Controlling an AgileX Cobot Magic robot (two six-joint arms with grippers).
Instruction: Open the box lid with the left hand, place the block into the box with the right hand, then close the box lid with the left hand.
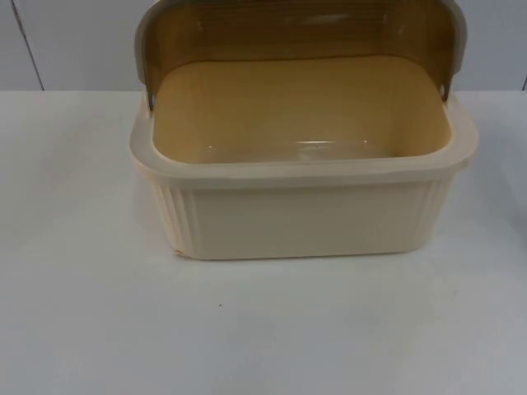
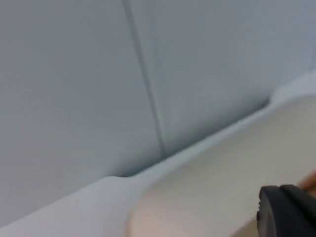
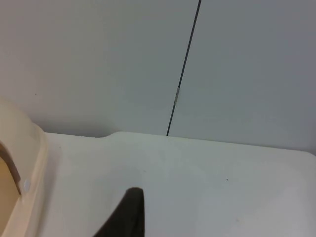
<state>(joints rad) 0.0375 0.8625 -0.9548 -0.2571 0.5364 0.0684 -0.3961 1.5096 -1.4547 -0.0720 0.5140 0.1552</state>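
One cream box [image 1: 300,218] sits with its lid [image 1: 300,33] raised; the left gripper is shut, and the right gripper's opening cannot be told.

A white table [image 1: 263,329] runs back to a grey wall [image 1: 66,41]. A thin dark seam [image 3: 183,69] runs down the wall between its panels to the table edge.

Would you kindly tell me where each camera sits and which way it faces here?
Top view: fixed above, facing down and forward onto the open box, lid raised, on the table.
Left wrist view: on the left arm, facing the wall; a black fingertip shows.
Right wrist view: on the right arm, facing the wall; a fingertip shows.
Top and right wrist views share the box.
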